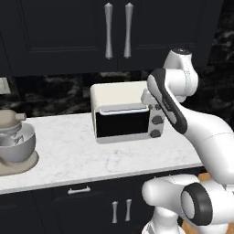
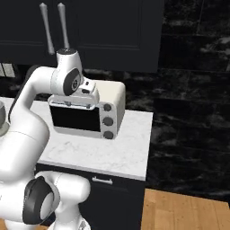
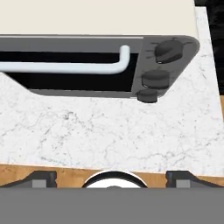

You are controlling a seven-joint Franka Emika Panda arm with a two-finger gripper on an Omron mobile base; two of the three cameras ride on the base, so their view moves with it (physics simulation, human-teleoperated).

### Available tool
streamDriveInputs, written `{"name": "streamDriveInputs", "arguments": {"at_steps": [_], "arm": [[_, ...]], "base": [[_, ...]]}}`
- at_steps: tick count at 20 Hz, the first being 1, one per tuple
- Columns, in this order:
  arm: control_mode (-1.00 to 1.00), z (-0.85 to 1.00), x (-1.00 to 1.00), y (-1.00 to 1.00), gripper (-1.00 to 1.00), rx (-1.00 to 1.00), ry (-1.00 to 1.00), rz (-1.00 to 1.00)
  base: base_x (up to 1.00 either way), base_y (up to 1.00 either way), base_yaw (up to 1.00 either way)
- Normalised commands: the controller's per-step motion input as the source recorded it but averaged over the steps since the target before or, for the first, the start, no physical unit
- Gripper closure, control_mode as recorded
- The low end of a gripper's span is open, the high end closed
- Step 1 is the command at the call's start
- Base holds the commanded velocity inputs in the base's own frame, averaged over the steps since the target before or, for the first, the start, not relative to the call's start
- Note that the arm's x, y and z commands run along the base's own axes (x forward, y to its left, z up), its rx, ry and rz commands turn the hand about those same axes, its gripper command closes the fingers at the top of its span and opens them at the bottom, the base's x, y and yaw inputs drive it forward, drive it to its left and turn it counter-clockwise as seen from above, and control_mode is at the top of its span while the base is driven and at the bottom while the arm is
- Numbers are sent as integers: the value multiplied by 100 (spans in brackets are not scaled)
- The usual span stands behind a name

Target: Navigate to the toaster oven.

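Cream-white toaster oven (image 1: 122,116) standing on a white marbled surface (image 1: 77,157), back against the dark wall, below dark upper cabinets with two long silver handles (image 1: 118,30). Black glass door facing forward, silver bar handle (image 3: 65,66) across its top, three dark round knobs (image 3: 154,79) stacked down its right side. Also seen from the other side in the right base view (image 2: 90,110), near the right end of the surface (image 2: 112,155), with wood floor (image 2: 184,209) beyond that end.

White arm rising in front of the toaster oven, elbow bent high, forearm folded back down so the hand hangs just above and in front of the oven's upper front edge. Tool (image 3: 111,178) pointing down at the bare surface in front of the oven door; two dark fingertips (image 3: 41,178) set wide apart, nothing between them.

Left of the toaster oven, well apart: a beige stand mixer (image 1: 13,144) with a metal bowl.
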Motion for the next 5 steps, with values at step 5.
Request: {"name": "streamDriveInputs", "arguments": {"at_steps": [5], "arm": [[100,0,0,0,-100,0,0,0]], "base": [[25,0,0]]}}
